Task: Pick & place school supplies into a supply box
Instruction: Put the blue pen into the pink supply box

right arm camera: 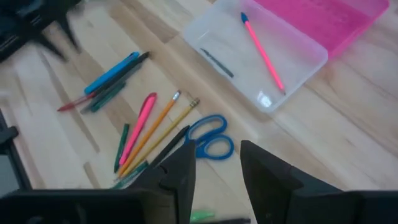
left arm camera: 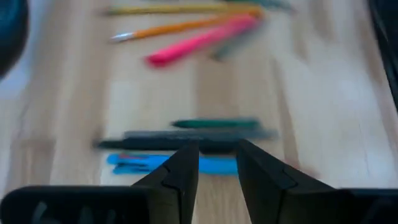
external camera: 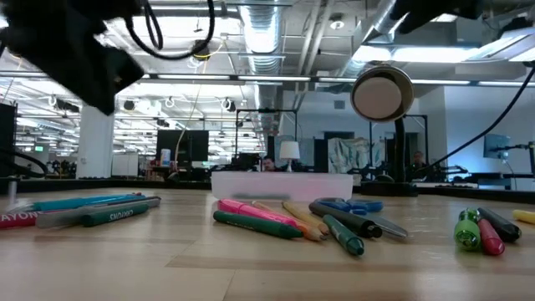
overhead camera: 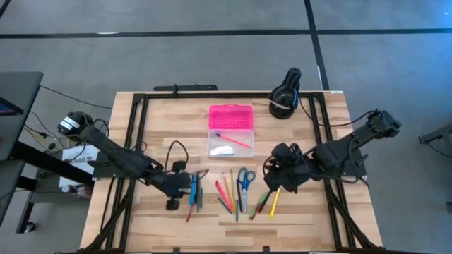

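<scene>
- The left gripper point(overhead camera: 185, 185) hovers low over the blue pen point(left arm camera: 140, 164) and dark pens point(left arm camera: 186, 139) at about 8 o'clock from the supply box point(overhead camera: 231, 130). Its fingers point(left arm camera: 183, 171) stand narrowly apart with nothing between them; motion blur hides the pens' details.
- The right gripper point(overhead camera: 277, 174) hangs at 4 o'clock from the box, jaws apart and empty, above the blue-handled scissors point(right arm camera: 210, 138).
- The box lies open, pink lid flat at 12 o'clock, a pink pen point(right arm camera: 262, 51) across its clear base.
- In the low view the box is plainly visible behind the loose markers point(external camera: 267, 219).
</scene>
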